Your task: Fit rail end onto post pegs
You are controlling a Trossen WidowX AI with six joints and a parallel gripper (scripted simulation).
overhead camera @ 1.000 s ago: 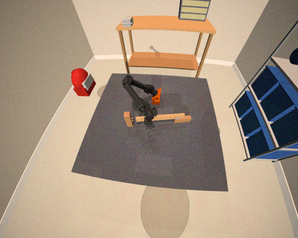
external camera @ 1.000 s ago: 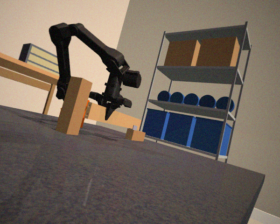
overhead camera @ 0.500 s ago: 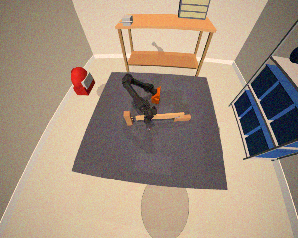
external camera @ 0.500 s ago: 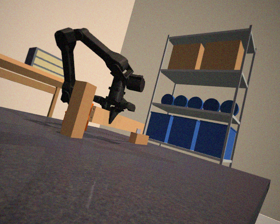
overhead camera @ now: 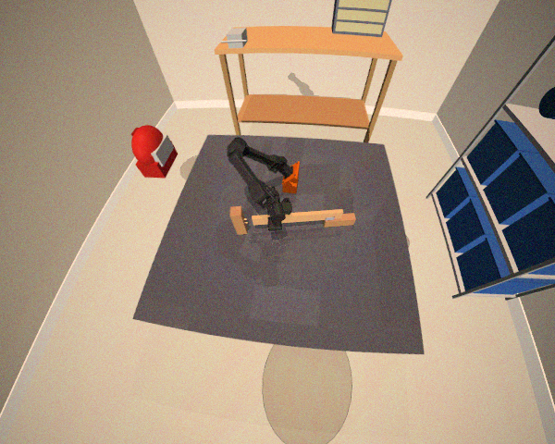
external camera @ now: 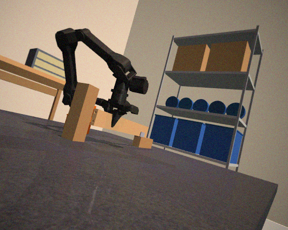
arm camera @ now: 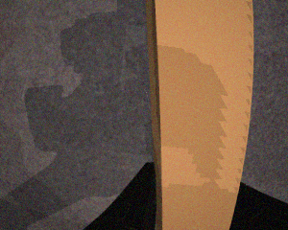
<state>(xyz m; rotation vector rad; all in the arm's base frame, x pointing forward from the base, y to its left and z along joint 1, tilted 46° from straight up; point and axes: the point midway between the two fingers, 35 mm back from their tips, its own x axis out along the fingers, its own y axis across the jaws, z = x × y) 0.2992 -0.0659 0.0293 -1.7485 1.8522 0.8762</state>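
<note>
Hand (external camera: 115,119) clamped on rail (external camera: 119,124), rail end near post (external camera: 80,112) — pegs (external camera: 92,118) showing

A wooden workbench (overhead camera: 311,45) carries a drawer cabinet (overhead camera: 361,17); a red machine (overhead camera: 149,150) sits on the floor, and a metal shelf (external camera: 208,98) holds cardboard boxes (external camera: 212,56) and blue bins (external camera: 193,137)
</note>
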